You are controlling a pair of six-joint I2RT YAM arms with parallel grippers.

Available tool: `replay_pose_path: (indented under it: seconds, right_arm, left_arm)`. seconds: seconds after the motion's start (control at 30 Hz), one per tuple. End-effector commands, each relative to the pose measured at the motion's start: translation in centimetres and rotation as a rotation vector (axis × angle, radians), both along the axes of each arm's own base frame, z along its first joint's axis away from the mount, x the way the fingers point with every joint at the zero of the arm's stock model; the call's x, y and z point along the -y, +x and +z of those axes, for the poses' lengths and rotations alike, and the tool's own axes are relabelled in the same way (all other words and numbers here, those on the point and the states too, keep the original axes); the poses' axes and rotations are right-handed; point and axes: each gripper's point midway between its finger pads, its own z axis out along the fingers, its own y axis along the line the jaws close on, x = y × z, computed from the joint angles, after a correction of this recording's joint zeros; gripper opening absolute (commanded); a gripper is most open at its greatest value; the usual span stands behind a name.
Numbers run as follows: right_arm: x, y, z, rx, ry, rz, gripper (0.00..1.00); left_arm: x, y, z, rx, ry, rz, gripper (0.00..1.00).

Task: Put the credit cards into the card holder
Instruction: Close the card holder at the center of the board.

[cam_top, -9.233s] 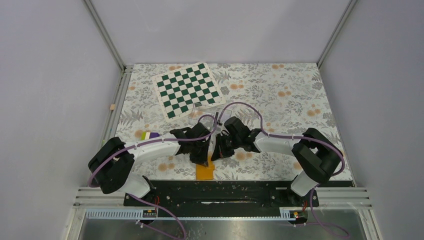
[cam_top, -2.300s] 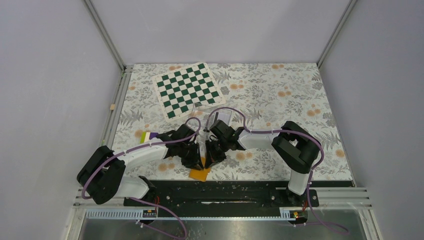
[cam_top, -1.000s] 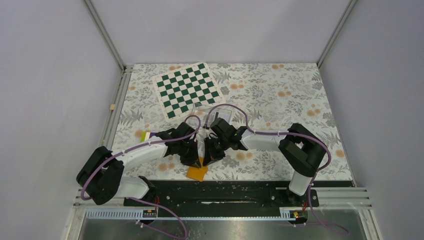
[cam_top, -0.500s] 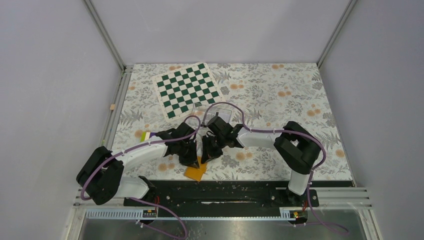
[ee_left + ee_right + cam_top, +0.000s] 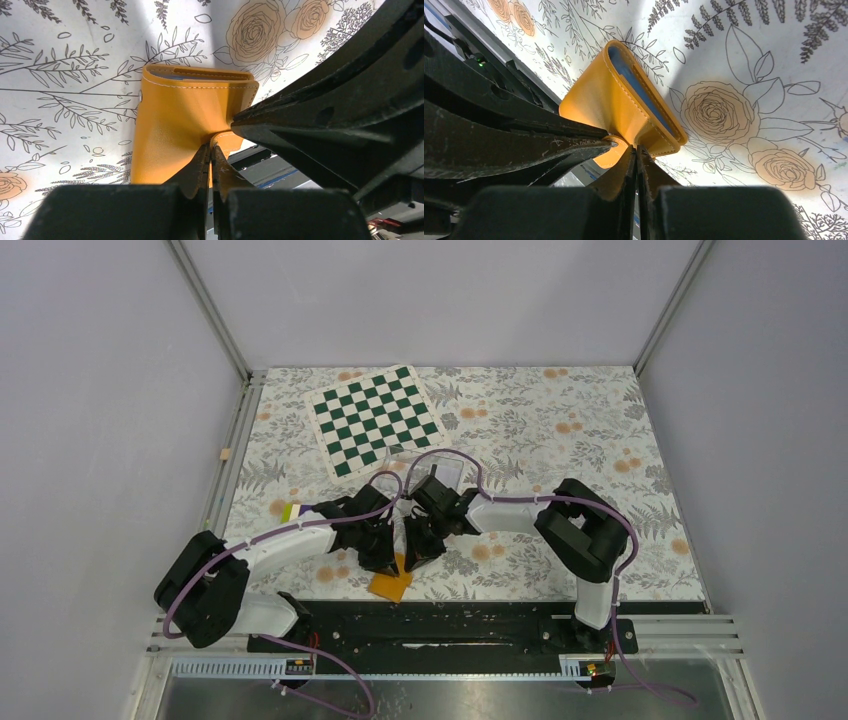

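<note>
- From above, I see the left arm [image 5: 285,540] stretched low from its base at the near left towards the middle of the table [image 5: 560,440], wrist bent down.
- The right arm [image 5: 520,512] reaches in from the right with its elbow raised, forearm level, wrist tipped down as well.
- The left gripper [image 5: 383,558] and right gripper [image 5: 418,548] meet nose to nose near the front edge, almost touching.
- The card holder [image 5: 390,586] lies right below and between them, just inside the table's near edge, one end raised off the floral cloth.
- On the left wrist camera, the left fingers [image 5: 200,165] are clenched together on the holder's lower orange flap.
- On the right wrist camera, the right fingers [image 5: 649,170] are likewise pinched tight on a flap at that same end; the fold gapes and shows the blue lining.
- How much leather sits between either pair of tips I cannot judge; the fingers cover the seam.
- From above, most of the orange holder shows below and between the grippers.
- A clear plastic box [image 5: 445,468] behind the right wrist is partly covered by cable.
- A small yellow-and-purple item [image 5: 292,511] beside the left forearm is too small to identify.
- The chessboard [image 5: 376,418] lies well apart, at the back, just left of centre.
</note>
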Motion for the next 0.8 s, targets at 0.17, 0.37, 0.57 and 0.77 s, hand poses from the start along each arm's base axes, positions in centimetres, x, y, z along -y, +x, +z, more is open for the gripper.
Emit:
replay_pose_path:
  seconds: [0.17, 0.37, 0.57, 0.77]
  right_arm:
    - [1.3, 0.3, -2.0, 0.024, -0.121, -0.004, 0.04]
    - [1.7, -0.2, -2.4, 0.007, -0.130, 0.004, 0.02]
    - [1.9, -0.5, -2.5, -0.003, -0.129, 0.010, 0.01]
    - [1.7, -0.5, -2.3, -0.005, -0.120, 0.018, 0.01]
  left_arm:
    - [-0.6, 0.8, 0.0, 0.055, 0.024, 0.010, 0.00]
    - [-0.5, 1.0, 0.0, 0.063, 0.002, 0.028, 0.00]
    - [-1.2, 1.1, -0.3, 0.064, 0.030, 0.032, 0.00]
    - [-2.5, 1.6, -0.5, 0.082, 0.112, 0.023, 0.00]
